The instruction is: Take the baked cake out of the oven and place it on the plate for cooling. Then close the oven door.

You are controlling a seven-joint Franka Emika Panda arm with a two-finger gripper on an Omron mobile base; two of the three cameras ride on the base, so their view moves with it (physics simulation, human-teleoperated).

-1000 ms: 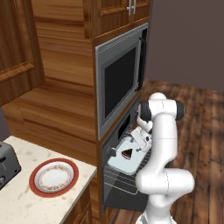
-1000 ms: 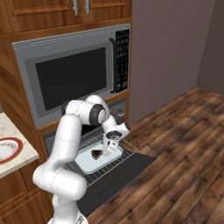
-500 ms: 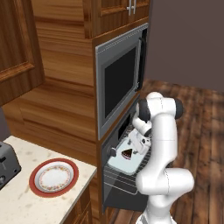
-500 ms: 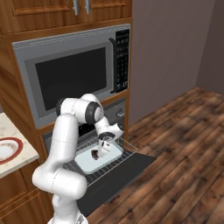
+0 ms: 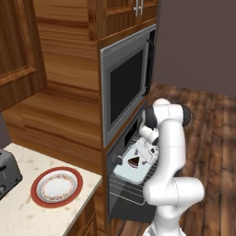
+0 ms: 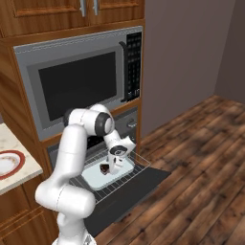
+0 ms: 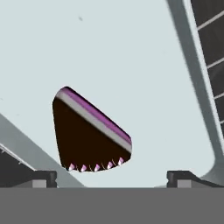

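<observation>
**Q:** One slice only? Where does it sit?

**A:** One. The baked cake (image 7: 89, 133) lies on a pale baking tray (image 7: 131, 52), near that tray's lower edge as my hand camera frames it. The tray rests on the wire rack (image 6: 125, 178), which is drawn out over the dropped oven door (image 6: 143, 184). I judge the rack is pulled forward so that I can come at the slice from above, clear of the oven (image 5: 120, 152) cavity.

**Q:** Fingers?

**A:** Spread wide, holding nothing. My gripper (image 6: 115, 165) hangs just above the tray, pointing down. In the hand camera my fingertips (image 7: 43, 177) stand one on each side of the slice, with the wedge between them but closer to that tip than to the other. No contact that I can see.

**Q:** So the grasp is centred?

**A:** Not quite, by my reading. A small shift toward the slice's side would seat it midway before I close.

**Q:** Destination?

**A:** The plate (image 5: 39, 179), red-rimmed, sits on the counter (image 5: 27, 216) beside the toaster (image 5: 8, 173), well apart from the oven. Door closing comes after.
</observation>
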